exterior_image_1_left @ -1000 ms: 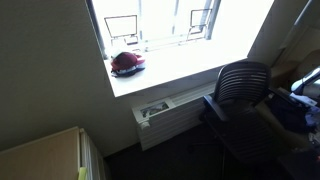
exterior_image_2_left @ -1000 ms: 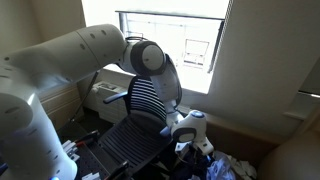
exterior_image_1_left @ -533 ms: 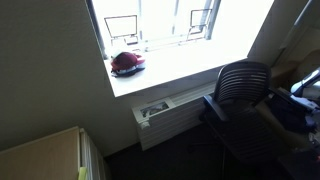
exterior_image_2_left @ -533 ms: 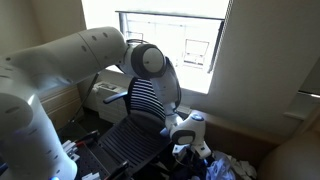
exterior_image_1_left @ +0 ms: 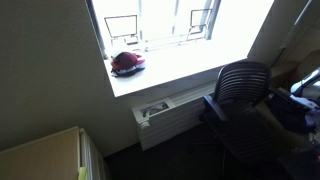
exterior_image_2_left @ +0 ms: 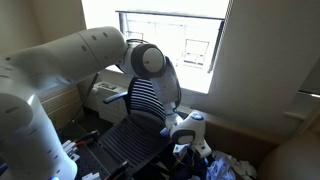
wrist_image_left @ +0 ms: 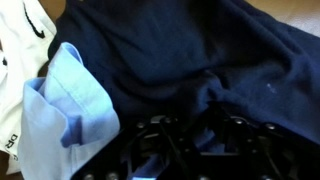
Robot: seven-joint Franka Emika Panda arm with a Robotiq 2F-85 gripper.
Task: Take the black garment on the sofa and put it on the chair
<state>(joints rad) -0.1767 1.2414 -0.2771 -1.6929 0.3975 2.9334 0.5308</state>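
Note:
The dark, almost black garment [wrist_image_left: 200, 45] fills most of the wrist view, lying wrinkled on a pile of clothes. My gripper [wrist_image_left: 197, 135] is down on it, and a bunched fold of the dark fabric stands between the two fingers, with creases running towards them. In an exterior view the gripper [exterior_image_2_left: 190, 146] sits low beside the black mesh office chair [exterior_image_2_left: 140, 120], at the edge of the clothes pile [exterior_image_2_left: 228, 166]. The chair [exterior_image_1_left: 240, 88] also shows in an exterior view in front of the window. The sofa surface is partly hidden under the clothes.
A light blue garment [wrist_image_left: 65, 110] and a white one [wrist_image_left: 20, 40] lie left of the dark garment. A red object [exterior_image_1_left: 127, 63] lies on the windowsill above a wall heater [exterior_image_1_left: 165, 112]. A light wooden cabinet [exterior_image_1_left: 40, 155] stands at the lower left.

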